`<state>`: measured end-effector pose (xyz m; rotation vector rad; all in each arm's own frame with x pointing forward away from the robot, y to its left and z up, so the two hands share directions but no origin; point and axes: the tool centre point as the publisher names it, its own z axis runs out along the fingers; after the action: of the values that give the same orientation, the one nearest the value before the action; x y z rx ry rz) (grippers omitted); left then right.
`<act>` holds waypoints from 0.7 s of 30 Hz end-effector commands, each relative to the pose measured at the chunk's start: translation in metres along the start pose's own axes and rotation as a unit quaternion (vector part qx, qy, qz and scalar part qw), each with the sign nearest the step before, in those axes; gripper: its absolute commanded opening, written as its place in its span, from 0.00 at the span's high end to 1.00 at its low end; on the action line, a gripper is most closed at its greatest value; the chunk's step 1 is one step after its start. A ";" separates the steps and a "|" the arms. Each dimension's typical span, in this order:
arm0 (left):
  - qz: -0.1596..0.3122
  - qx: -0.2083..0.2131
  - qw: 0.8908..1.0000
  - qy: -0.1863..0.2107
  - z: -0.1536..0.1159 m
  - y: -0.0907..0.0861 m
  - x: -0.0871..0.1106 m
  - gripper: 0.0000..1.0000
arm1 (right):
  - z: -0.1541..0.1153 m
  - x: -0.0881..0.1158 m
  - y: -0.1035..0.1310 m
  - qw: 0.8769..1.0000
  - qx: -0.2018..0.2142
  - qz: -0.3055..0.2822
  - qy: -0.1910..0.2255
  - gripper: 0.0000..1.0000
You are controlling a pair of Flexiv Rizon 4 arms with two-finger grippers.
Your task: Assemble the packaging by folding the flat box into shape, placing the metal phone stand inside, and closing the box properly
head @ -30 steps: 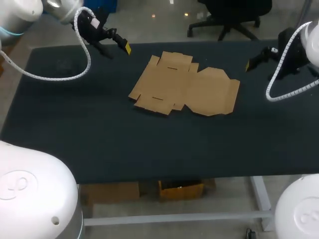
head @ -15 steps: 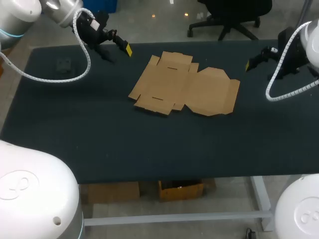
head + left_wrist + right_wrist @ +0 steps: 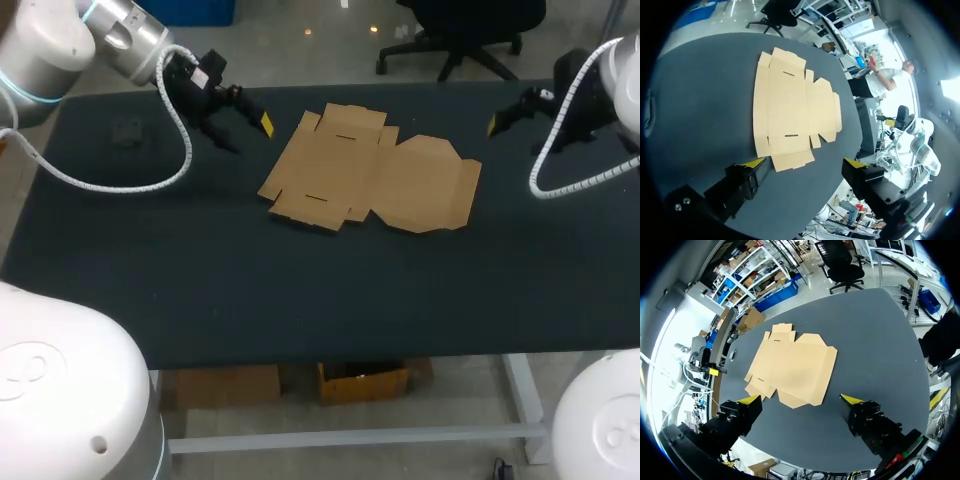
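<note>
The flat box (image 3: pixel 370 180) lies unfolded mid-way across the dark table (image 3: pixel 300 290), untouched.
The left gripper (image 3: pixel 806 164) hangs just beside its flaps, fingers spread wide and empty. The right gripper (image 3: pixel 800 400) is also close to the box, likewise spread and empty. A small dark object (image 3: pixel 127 132) near the far left corner is too dim to identify.

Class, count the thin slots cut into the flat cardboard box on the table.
2. One slot lies near the box's far edge, the other near its near edge; none seems hidden.
</note>
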<state>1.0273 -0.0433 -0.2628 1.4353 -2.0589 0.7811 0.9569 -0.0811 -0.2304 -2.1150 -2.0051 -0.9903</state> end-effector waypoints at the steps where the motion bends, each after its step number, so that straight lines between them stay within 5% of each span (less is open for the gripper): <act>1: -0.001 -0.005 1.000 0.002 0.002 -0.004 -0.002 0.00 | 0.005 0.002 0.005 1.000 0.010 -0.001 0.006 0.00; 5: 0.005 -0.010 1.000 -0.021 0.002 -0.005 0.000 0.00 | 0.012 0.006 0.003 1.000 0.030 0.001 0.003 0.00; 21: -0.001 -0.010 1.000 -0.012 0.005 -0.007 -0.004 0.00 | 0.009 0.007 0.004 0.999 0.038 0.001 0.006 0.00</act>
<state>1.0322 -0.0459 -0.2643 1.4427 -2.0968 0.7396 0.9633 -0.0696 -0.2375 -2.0824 -2.0026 -0.9315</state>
